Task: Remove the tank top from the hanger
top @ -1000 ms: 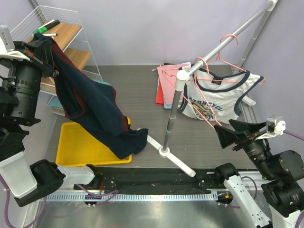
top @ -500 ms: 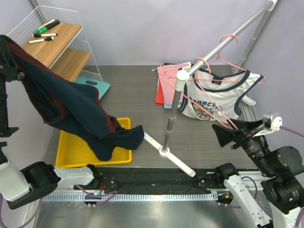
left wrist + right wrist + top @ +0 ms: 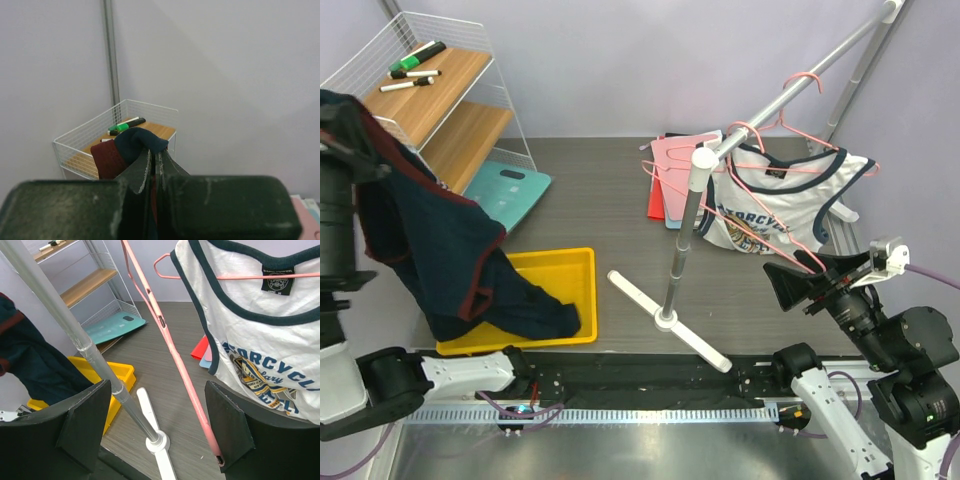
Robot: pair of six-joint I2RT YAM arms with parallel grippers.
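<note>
A dark navy tank top with maroon trim (image 3: pixel 440 260) hangs from my left gripper (image 3: pixel 342 115) at the far left; its lower end lies in the yellow bin (image 3: pixel 575 268). In the left wrist view the left gripper (image 3: pixel 156 156) is shut on a fold of this top (image 3: pixel 137 142). An empty pink hanger (image 3: pixel 760 235) hangs from the rail, and its lower bar (image 3: pixel 170 345) runs between the fingers of my open right gripper (image 3: pixel 160 430), close to the right finger. The right gripper (image 3: pixel 788 280) is at the right. A white tank top (image 3: pixel 790 200) hangs on another pink hanger.
The rack's pole (image 3: pixel 682 240) and white foot (image 3: pixel 665 320) stand mid-table. A wire shelf (image 3: pixel 440 90) with markers is at the back left, a teal scale (image 3: pixel 510 185) below it. Red and pink folders (image 3: pixel 665 175) lie behind the pole.
My left arm has swung left with the dark top, and the top's lower end has moved from over the yellow bin's right rim further into the bin. The right gripper has barely moved.
</note>
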